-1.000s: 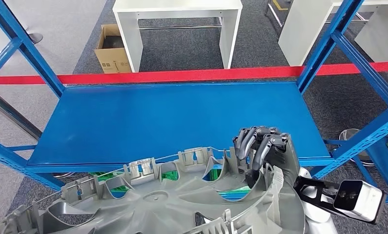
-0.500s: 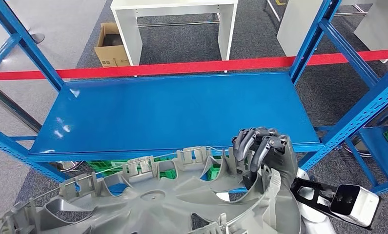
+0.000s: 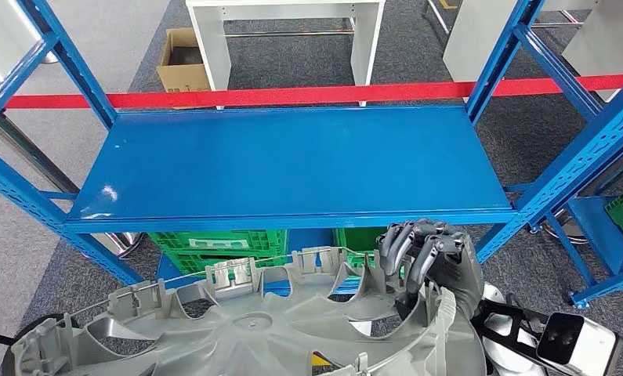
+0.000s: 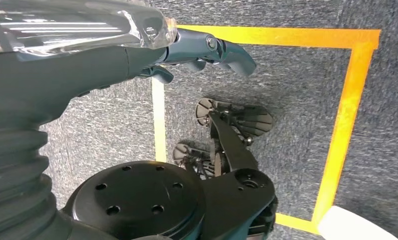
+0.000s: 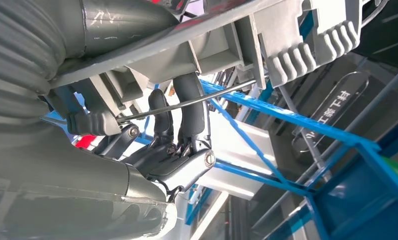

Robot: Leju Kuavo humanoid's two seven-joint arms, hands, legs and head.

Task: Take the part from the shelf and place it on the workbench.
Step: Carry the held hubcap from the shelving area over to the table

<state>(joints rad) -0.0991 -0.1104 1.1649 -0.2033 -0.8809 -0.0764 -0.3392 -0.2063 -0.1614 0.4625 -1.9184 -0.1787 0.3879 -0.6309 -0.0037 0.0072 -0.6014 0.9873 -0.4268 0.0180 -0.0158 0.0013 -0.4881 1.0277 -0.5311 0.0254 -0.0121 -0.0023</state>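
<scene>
As the whole view has drawn back from the blue shelf [image 3: 292,160] over the last sec, robot's prob backing off w/ the grey part [image 3: 253,329], right hand [image 3: 429,254] curled over its rim, left hand [image 4: 207,50] holding nothing, fingers loosely bent; workbench next

The right hand [image 3: 432,254] has dark grey jointed fingers [image 3: 396,239] with small silver pins at the hinges, set on a dark grey palm. At four o'clock from it, a black bracket carries a white boxy wrist camera [image 3: 578,342]. The left hand [image 4: 136,45] shows a grey ribbed cover, a glossy clear shell and dark teal fingers [image 4: 232,50].
</scene>
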